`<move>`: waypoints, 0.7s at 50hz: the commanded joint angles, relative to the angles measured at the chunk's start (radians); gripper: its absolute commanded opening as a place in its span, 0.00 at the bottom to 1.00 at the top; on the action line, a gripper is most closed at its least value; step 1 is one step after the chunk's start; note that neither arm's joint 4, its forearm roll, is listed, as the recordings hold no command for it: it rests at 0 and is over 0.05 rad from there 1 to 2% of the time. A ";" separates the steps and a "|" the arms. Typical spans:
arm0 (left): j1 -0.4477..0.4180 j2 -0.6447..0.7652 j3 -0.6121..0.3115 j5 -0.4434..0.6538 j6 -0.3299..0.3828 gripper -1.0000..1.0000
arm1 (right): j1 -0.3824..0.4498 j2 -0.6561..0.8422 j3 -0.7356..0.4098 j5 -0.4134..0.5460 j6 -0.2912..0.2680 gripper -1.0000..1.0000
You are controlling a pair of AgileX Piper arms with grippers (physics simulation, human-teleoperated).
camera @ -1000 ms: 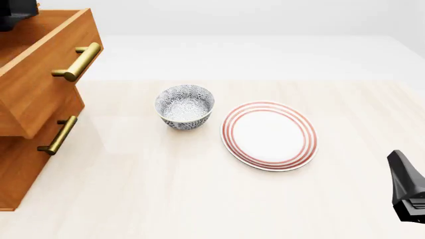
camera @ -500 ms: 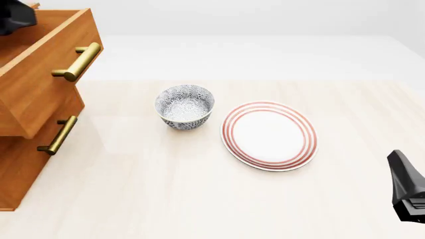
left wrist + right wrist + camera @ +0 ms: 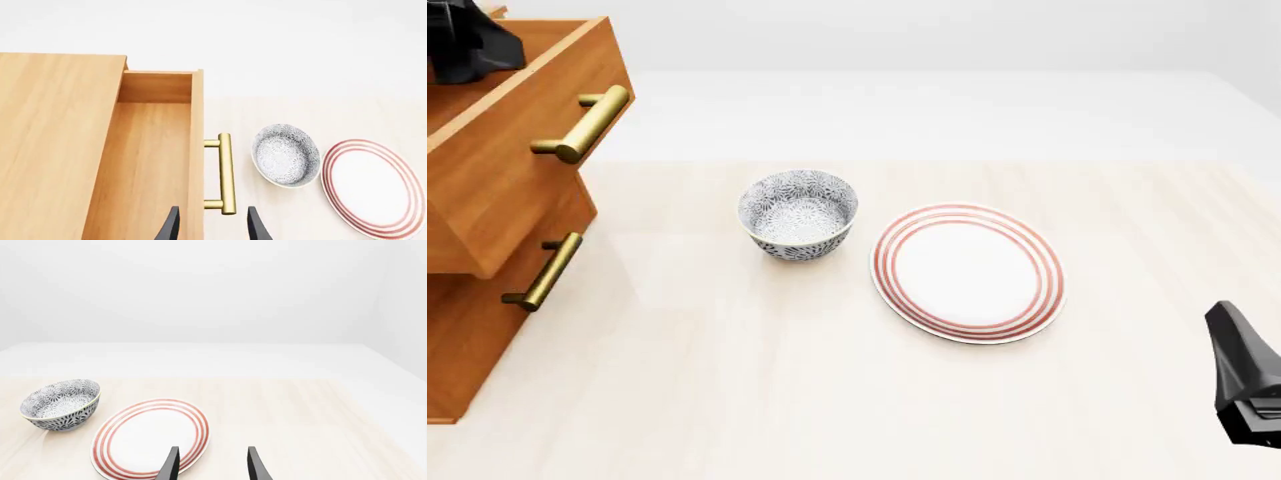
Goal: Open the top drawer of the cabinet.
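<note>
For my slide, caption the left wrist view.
Open left gripper above the pulled-out top drawer, beside bowl and plate.

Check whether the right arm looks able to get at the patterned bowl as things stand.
Probably yes. The right gripper is open and holds nothing, and the bowl stands uncovered on the table. Only the striped plate lies between them, low enough to pass over.

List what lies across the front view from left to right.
cabinet with its pulled-out top drawer → patterned bowl → red-ringed plate → right gripper at the edge.
</note>
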 commanded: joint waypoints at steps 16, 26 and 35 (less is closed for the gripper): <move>-0.002 0.039 0.066 -0.052 -0.019 1.00 | 0.000 -0.001 0.001 0.000 0.000 1.00; 0.004 0.040 0.092 -0.072 -0.028 1.00 | 0.000 -0.002 0.000 0.002 0.000 1.00; 0.002 0.057 0.106 -0.091 -0.036 1.00 | 0.000 -0.002 0.000 0.001 0.000 1.00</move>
